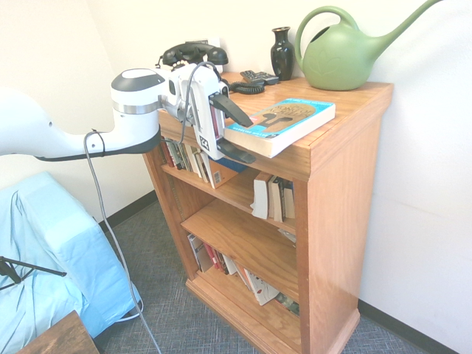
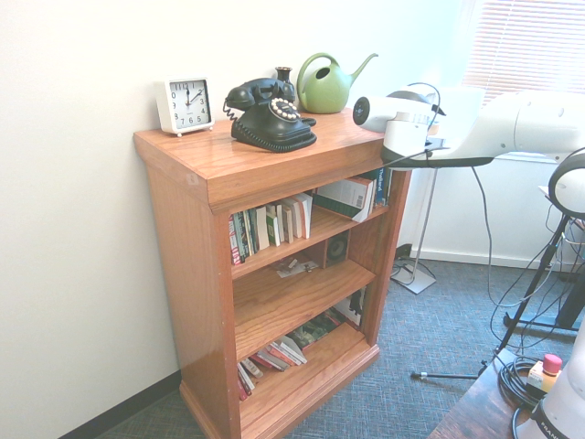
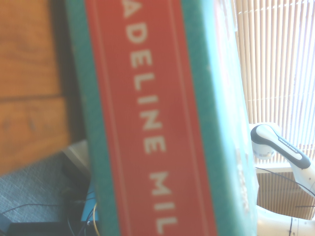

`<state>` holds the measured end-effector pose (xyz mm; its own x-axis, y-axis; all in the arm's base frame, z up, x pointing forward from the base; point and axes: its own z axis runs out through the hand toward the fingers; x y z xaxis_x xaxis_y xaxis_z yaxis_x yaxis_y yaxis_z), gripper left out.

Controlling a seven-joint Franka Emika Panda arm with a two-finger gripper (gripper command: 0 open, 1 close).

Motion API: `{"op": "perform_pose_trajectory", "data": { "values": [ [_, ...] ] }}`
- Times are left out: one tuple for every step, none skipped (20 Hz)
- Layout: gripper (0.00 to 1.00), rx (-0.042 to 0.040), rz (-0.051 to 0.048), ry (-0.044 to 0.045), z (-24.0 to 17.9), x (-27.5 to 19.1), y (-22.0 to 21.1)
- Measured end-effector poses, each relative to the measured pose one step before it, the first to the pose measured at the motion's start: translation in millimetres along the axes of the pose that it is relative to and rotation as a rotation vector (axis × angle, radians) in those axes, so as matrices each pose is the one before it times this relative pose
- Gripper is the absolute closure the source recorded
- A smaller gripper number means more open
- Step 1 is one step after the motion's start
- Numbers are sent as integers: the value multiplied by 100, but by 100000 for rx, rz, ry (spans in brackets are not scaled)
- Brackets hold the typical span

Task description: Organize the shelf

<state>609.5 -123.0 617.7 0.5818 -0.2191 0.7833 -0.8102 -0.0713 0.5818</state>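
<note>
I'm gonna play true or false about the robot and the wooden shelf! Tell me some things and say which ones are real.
1. A green watering can stands on top of the shelf. True.
2. The book with the teal cover lies flat on the shelf top, with one end sticking out past the front edge. True.
3. The gripper has one finger above that book and one below it. True.
4. The old black telephone sits on the bottom tier. False: it is on the shelf top, next to the white clock.
5. The middle tier is packed full of books. False: it is mostly bare; the rows of books are on the top and bottom tiers.
</note>
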Motion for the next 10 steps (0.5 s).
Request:
{"op": "perform_pose_trajectory", "data": {
  "values": [
    [0, -257, -125, -30, 173, -11, -58],
    [0, -157, -29, 37, 126, 24, -36],
    [0, -61, 42, 44, 96, 60, -21],
    [0, -71, 56, 17, 69, 62, -31],
    [0, -91, 52, 7, 53, 54, -62],
    [0, -34, 68, 8, 26, 68, -119],
    [0, 57, -159, 45, -27, 37, -194],
    [0, 151, -470, 125, -107, -68, -361],
    [0, 211, -450, 176, -166, -115, -436],
    [0, 259, -263, 212, -199, -45, -392]
  ]
}}
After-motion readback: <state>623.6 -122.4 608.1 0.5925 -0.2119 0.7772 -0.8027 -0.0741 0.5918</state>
